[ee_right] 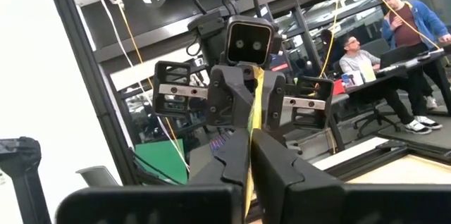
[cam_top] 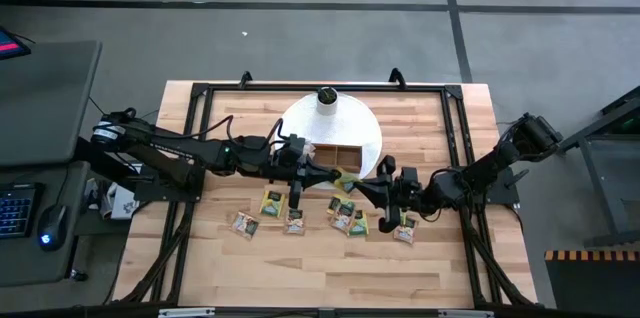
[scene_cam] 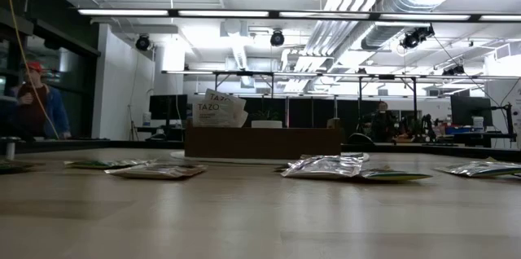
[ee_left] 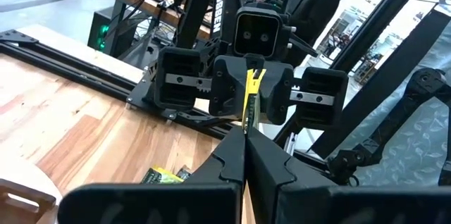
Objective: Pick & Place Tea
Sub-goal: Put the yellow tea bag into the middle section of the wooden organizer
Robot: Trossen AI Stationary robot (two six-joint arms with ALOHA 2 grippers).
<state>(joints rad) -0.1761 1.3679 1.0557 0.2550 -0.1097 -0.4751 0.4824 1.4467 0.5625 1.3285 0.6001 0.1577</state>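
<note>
Tea sachets [cam_top: 272,199] lie flat and loose in a scattered row across the front of the wooden counter [cam_top: 200,258], green, orange and tan among them, from near the left arm to below the right one. Behind them, mid-counter, a brown wooden tray [cam_top: 335,156] sits on a white disc [cam_top: 365,128], with a white cylinder [cam_top: 326,98] topped in dark green at the disc's far edge. Pale sachets [scene_cam: 218,111] stand upright in the tray, poking above its wall at one end; which compartment cannot be told. Just in front of the tray the two arms meet tip to tip above the counter. The left hand [ee_left: 244,155], fingers drawn narrow, pinches one edge of a yellow sachet [ee_left: 247,101] held edge-on. The right hand [ee_right: 251,155], equally narrow, grips the same sachet from the opposite side.
</note>
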